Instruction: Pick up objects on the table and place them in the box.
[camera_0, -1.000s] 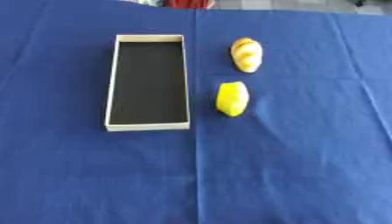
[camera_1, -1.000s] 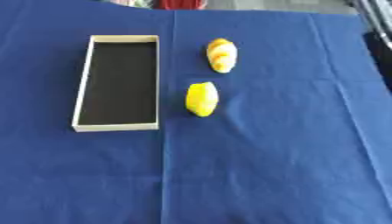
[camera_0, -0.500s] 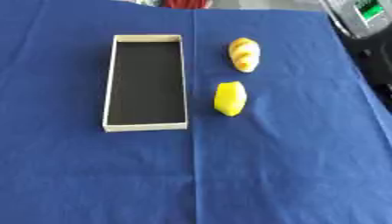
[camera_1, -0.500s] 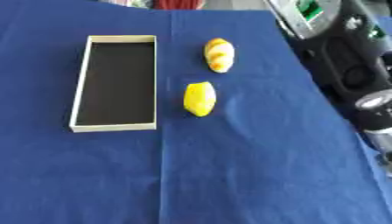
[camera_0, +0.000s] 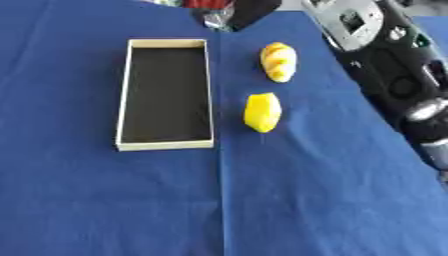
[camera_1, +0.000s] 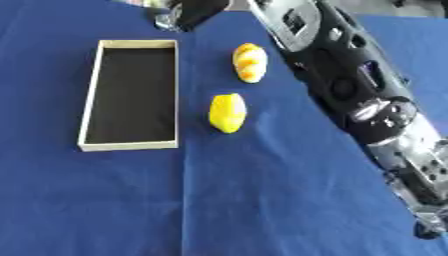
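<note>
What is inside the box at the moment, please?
Nothing is in the box: only its dark floor shows, all of it uncovered. The yellow object and the yellow-orange object both lie outside, on the blue cloth to its right.

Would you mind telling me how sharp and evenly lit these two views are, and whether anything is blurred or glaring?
Left eye view: soft overall, the box rim and yellow object have fuzzy edges; lighting even, shadows faint. Right eye view: similarly soft; the right arm along the right side shows bright highlights on its silver joints; the striped bread-like object lacks fine detail. The right hand can be partly made out.
</note>
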